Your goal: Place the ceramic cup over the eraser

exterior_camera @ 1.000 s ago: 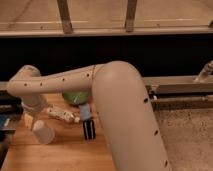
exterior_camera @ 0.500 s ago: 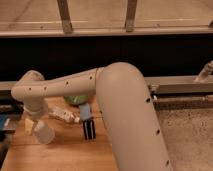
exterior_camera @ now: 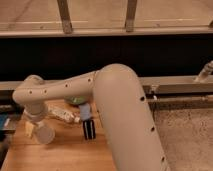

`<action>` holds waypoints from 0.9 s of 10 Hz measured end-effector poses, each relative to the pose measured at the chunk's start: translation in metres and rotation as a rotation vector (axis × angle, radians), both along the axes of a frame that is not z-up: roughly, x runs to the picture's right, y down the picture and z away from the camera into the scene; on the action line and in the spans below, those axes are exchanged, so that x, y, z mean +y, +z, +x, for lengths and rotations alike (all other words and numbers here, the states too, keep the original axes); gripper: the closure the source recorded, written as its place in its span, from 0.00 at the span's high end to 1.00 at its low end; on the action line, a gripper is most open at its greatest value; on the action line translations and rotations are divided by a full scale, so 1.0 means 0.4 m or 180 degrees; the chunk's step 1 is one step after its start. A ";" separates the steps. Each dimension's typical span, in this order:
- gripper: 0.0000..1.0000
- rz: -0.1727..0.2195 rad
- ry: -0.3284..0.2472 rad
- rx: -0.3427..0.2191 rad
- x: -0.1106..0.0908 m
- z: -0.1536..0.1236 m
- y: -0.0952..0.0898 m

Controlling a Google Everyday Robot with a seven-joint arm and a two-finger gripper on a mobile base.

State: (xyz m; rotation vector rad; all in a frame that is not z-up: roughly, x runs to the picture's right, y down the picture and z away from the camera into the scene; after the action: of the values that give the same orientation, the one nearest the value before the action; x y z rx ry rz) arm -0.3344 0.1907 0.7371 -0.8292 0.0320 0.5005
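- The cup [exterior_camera: 45, 135] is on the left part of the table [exterior_camera: 60, 156], right under the arm's wrist, and looks tilted.
- The gripper [exterior_camera: 40, 125] is coming down at the cup, on its upper left side. Its jaws stand spread wide; whether they press the cup I cannot tell.
- The eraser [exterior_camera: 89, 129] stands upright on the table to the right of the cup, apart from it and uncovered.
- A white bar [exterior_camera: 62, 114] lies between cup and eraser, a little farther back.
- A blue block [exterior_camera: 85, 110] sits just behind the eraser.
- A green bowl [exterior_camera: 75, 100] shows behind the blue block, mostly hidden by the arm.
- The arm [exterior_camera: 120, 115] rises from the lower right, runs left across the table and bends down toward the cup.
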 end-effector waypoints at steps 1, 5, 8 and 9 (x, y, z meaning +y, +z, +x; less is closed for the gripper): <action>0.80 -0.0032 0.0006 0.0016 0.007 -0.001 0.009; 0.62 -0.0087 -0.0149 0.0022 0.034 -0.016 0.026; 0.30 -0.0087 -0.0273 0.0029 0.043 -0.020 0.024; 0.22 -0.0091 -0.0292 0.0029 0.045 -0.020 0.024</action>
State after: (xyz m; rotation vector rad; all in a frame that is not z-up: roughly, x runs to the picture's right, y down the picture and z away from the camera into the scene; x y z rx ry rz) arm -0.3425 0.2088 0.7467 -0.8495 0.0854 0.4182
